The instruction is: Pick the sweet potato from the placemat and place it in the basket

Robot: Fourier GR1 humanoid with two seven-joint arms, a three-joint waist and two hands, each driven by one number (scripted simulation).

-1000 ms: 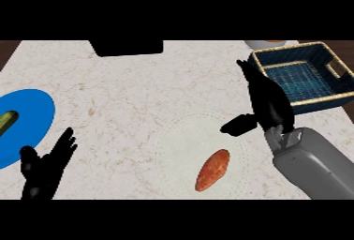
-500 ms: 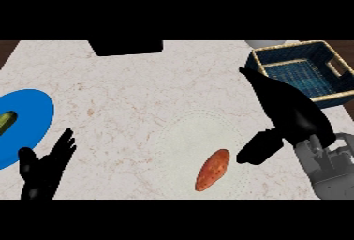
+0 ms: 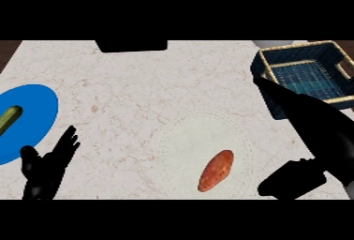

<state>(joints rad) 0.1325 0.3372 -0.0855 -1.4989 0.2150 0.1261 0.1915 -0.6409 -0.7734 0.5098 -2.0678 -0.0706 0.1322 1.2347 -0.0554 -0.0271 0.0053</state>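
Observation:
An orange sweet potato (image 3: 216, 170) lies on a pale round placemat (image 3: 201, 136), near its lower edge. My right hand (image 3: 314, 127) is open just to the right of it, fingers straight and pointing up-left, thumb (image 3: 290, 180) spread low beside the potato without touching it. The hand's fingers overlap the near-left corner of the dark blue wicker basket (image 3: 304, 72) at the back right, which has nothing in it. My left hand (image 3: 47, 168) rests open at the lower left, fingers up.
A blue plate (image 3: 31, 119) at the left edge carries a green vegetable (image 3: 8, 117). A dark object (image 3: 131, 45) stands at the back centre of the marble counter (image 3: 131, 93).
My right hand has come down and nearer, now larger in view beside the sweet potato, with the grey forearm out of sight. The left hand and the potato have not moved.

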